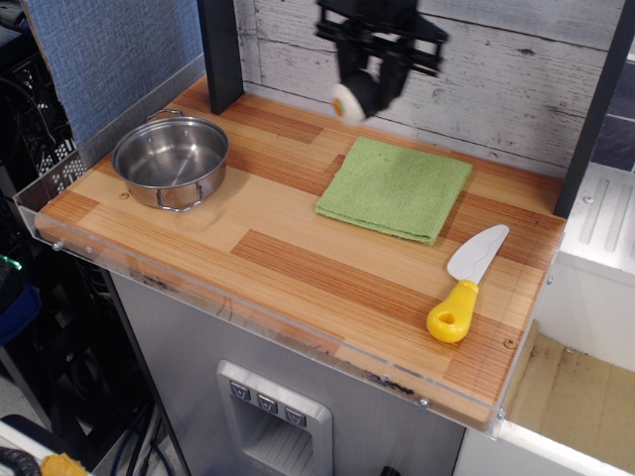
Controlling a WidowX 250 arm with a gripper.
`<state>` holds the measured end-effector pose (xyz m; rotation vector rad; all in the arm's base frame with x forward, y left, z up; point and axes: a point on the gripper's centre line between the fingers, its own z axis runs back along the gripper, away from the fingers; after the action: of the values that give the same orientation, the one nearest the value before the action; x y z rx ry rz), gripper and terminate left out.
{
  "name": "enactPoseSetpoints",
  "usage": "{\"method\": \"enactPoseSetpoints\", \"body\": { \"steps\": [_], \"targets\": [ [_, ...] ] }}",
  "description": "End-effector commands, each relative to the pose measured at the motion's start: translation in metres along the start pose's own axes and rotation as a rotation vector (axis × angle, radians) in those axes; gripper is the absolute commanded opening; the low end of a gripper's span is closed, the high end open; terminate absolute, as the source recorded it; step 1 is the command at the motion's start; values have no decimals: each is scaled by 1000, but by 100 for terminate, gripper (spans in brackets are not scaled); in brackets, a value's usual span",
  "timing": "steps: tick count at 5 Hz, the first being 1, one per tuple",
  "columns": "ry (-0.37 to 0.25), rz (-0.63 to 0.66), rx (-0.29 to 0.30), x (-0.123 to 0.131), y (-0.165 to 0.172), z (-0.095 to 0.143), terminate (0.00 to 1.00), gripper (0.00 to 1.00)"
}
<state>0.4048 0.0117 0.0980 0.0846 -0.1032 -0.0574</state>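
Indoors, wood counter (298, 273), plank wall (516, 89), gripped toy (349, 103)

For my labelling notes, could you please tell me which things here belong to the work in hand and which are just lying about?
In hand:
- the hand, raised
- the white-and-orange round piece it grips
- the green cloth, nearest to it

Lying about:
- the steel pot
- the yellow-handled knife

This is a mock kitchen in a robotics lab. A wood-patterned counter (298, 263) carries a green cloth (395, 188), a steel pot (171, 161) to the cloth's left and a toy knife (464, 286) to its right. Above the cloth's far edge hangs a robot gripper (369, 94) clasping a small round piece (348, 103); far left of it stand dark racks (40, 297).
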Motion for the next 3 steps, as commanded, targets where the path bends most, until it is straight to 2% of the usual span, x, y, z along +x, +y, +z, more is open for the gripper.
{"method": "enactPoseSetpoints", "body": {
  "steps": [1,3],
  "targets": [
    [-51,89,-1,2,-6,-9,0,0],
    [-30,126,-16,-4,4,-36,0,0]
  ]
}}
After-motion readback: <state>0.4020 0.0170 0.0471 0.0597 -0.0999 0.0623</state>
